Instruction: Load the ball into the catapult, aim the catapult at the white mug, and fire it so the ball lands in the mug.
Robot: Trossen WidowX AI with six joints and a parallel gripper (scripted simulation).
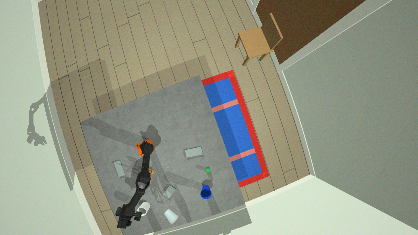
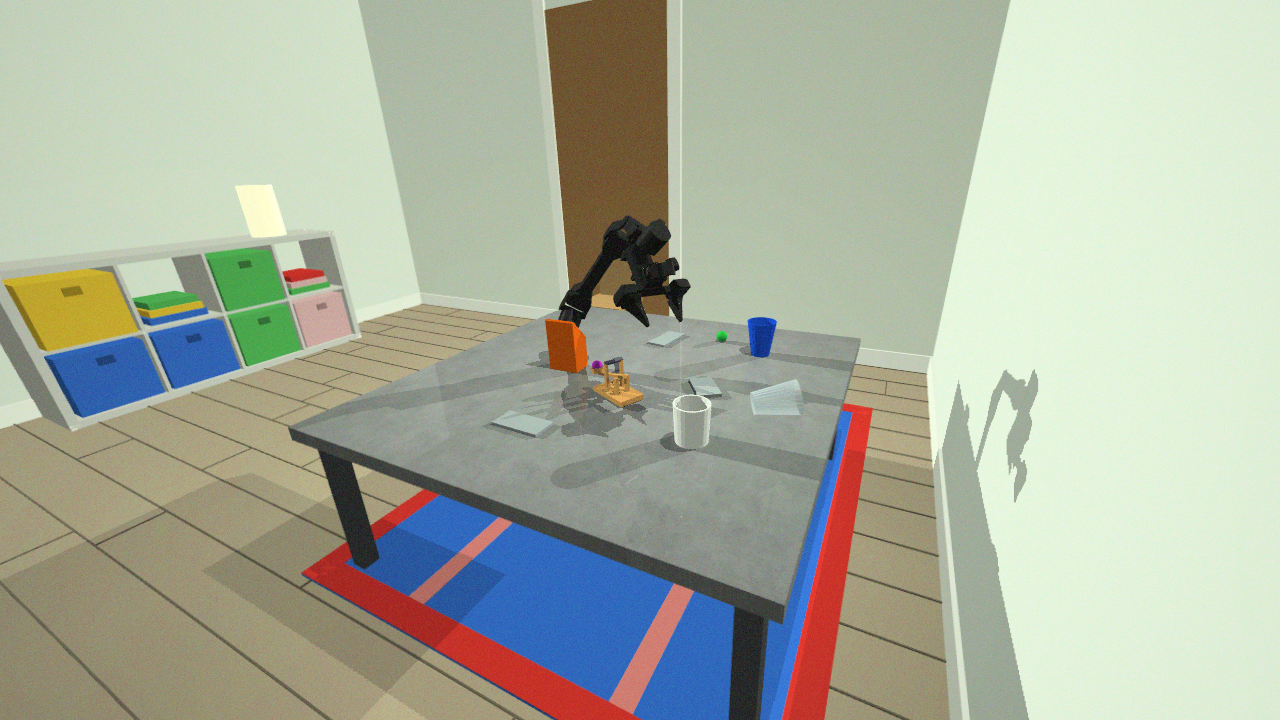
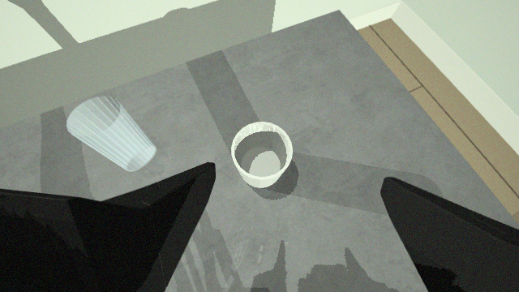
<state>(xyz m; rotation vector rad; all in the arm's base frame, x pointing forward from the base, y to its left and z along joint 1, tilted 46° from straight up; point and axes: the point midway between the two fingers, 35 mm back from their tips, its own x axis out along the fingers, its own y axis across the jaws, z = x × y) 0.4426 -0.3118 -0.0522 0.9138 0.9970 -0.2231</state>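
Observation:
The wooden catapult (image 1: 151, 172) (image 2: 623, 396) stands on the table, partly hidden by the arm in the top view. The small purple ball (image 2: 597, 364) sits at the cup end of its throwing arm; it is hidden in the top view. The white mug (image 1: 143, 208) (image 2: 691, 426) (image 3: 262, 182) stands upright on the near side of the catapult in the exterior view. My gripper (image 2: 663, 322) (image 3: 296, 177) is wide open and empty, raised well above the table. In the wrist view the mug shows between and beyond the fingertips; the catapult and ball are out of that view.
An orange block (image 1: 139, 149) (image 2: 565, 347) stands by the arm's base. A clear tumbler (image 1: 170, 216) (image 2: 776, 399) (image 3: 113, 131) lies on its side. A blue cup (image 1: 206, 188) (image 2: 761, 337) and green ball (image 1: 207, 170) (image 2: 722, 336) are farther off. Flat grey slabs (image 1: 193, 152) (image 2: 523, 423) lie around.

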